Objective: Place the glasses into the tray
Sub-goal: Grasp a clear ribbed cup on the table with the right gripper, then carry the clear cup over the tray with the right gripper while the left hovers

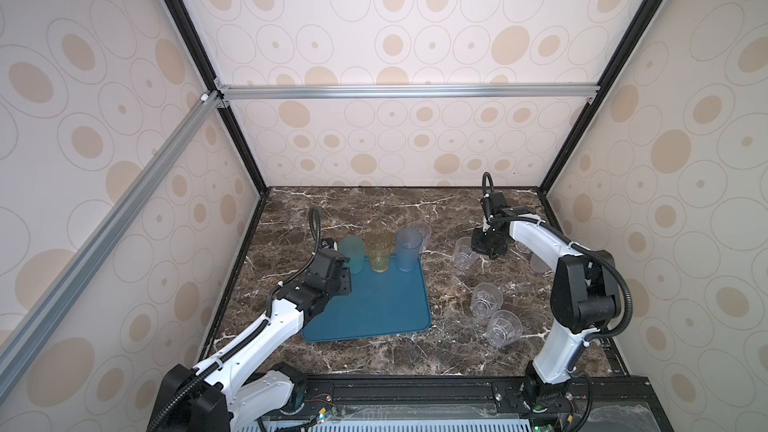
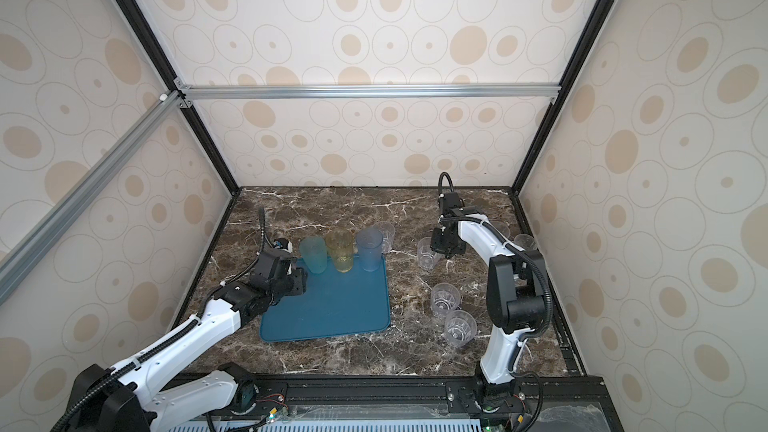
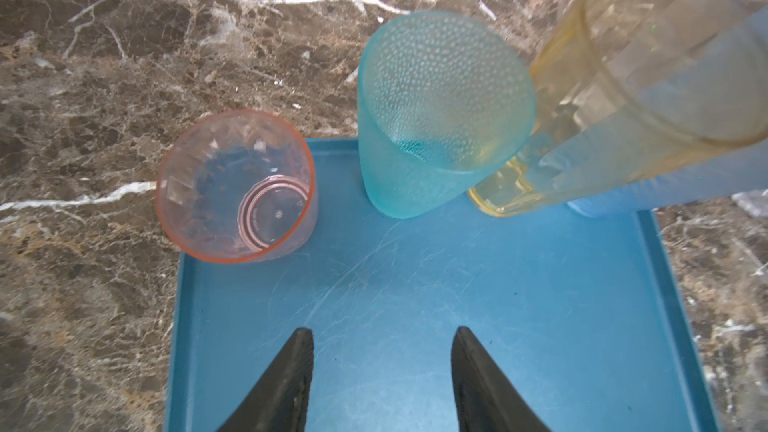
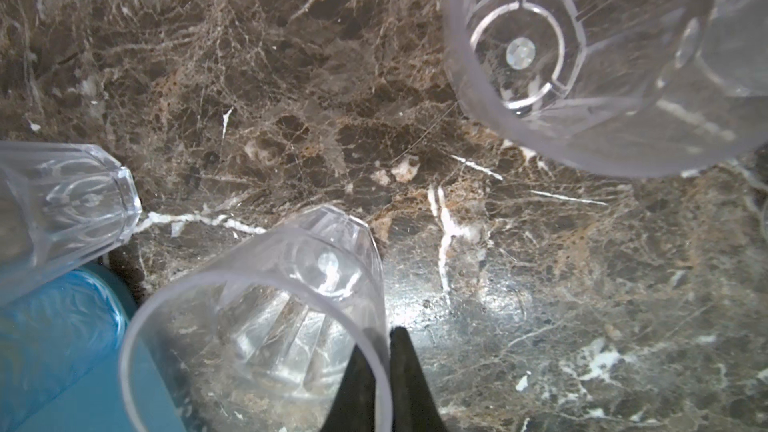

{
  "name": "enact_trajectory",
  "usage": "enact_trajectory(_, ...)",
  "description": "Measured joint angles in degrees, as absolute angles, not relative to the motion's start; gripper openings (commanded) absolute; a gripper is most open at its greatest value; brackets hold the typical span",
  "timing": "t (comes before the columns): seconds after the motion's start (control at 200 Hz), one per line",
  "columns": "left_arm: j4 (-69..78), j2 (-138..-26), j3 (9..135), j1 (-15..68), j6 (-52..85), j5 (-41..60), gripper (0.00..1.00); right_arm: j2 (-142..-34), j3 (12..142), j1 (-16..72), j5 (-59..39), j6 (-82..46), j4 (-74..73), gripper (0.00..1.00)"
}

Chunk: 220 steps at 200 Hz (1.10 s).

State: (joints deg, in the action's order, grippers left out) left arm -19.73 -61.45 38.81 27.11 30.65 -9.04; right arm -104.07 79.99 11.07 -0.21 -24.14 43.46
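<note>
Flat rectangular teal-blue plastic tray lies on the brown marbled table; four tinted tumblers stand upright along the tray's far edge: pink tumbler in the corner, then teal-green tumbler, yellow tumbler, grey-blue tumbler. Left jaws hang over the tray's bare floor, moderately apart, holding nothing. Right jaws, off the tray's right side, are pinched on the thin wall of a short clear faceted tumbler, one finger inside the rim, one outside; that tumbler is not yet in the tray. A second clear tumbler stands just behind the tray's far right corner; a third clear tumbler and a fourth clear tumbler stand off its right edge. Risks, as judged: a one-wall pinch on smooth plastic may let the tumbler swing or slip on lifting; the crowded far edge invites a knock against the grey-blue tumbler; the left arm over the tray narrows the set-down space.
</note>
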Motion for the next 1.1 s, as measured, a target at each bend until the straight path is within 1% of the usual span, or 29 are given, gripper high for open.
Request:
enact_trajectory(0.21,-18.4,-63.3,41.8,28.2,30.7,-8.9,0.54,-102.7,79.8,12.1,0.0,-24.0,44.9,0.08)
enact_trajectory(0.48,-17.5,-66.9,47.5,31.6,30.9,-9.2,0.54,-95.7,79.8,14.8,0.4,-24.1,48.7,0.08)
enact_trajectory(0.815,-13.9,-71.7,51.6,39.7,32.2,-10.6,0.54,-87.0,77.5,25.1,2.1,-26.2,54.5,0.08)
enact_trajectory(0.93,-13.3,-73.8,51.4,41.6,32.8,-10.7,0.55,-86.0,75.9,28.8,2.7,-28.1,55.7,0.08)
enact_trajectory(1.1,-12.0,-73.9,48.4,42.0,33.2,-12.0,0.56,-86.7,74.4,34.9,2.8,-30.6,55.7,0.08)
